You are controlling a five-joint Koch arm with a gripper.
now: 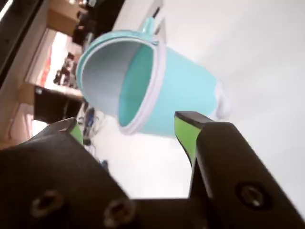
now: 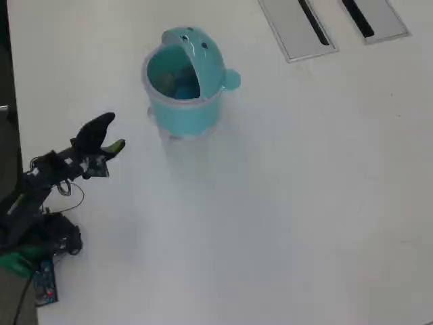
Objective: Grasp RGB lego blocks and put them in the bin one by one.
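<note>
Bin (image 2: 186,81) upright on table (image 2: 284,203); fingers (image 2: 116,145) apart, empty.

Overhead view: bin (image 2: 184,91) on table (image 2: 284,203), hand (image 2: 113,135) left.

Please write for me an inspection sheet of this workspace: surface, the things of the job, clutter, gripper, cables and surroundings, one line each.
Surface: white table, bare over most of its area.
Job's things: turquoise bin stands upright with its mouth open; something bluish lies inside, too blurred to name. No lego blocks seen on the table.
Clutter: nothing seen on the table itself.
Gripper: gripper open and empty, green-padded jaws apart in the wrist view, hanging apart from the bin on its left in the overhead view.
Cables: thin wires loop beside the arm's base at the table's left edge.
Surroundings: two grey slotted panels set in the table's far side; shelves beyond, blurred, in the wrist view.
</note>
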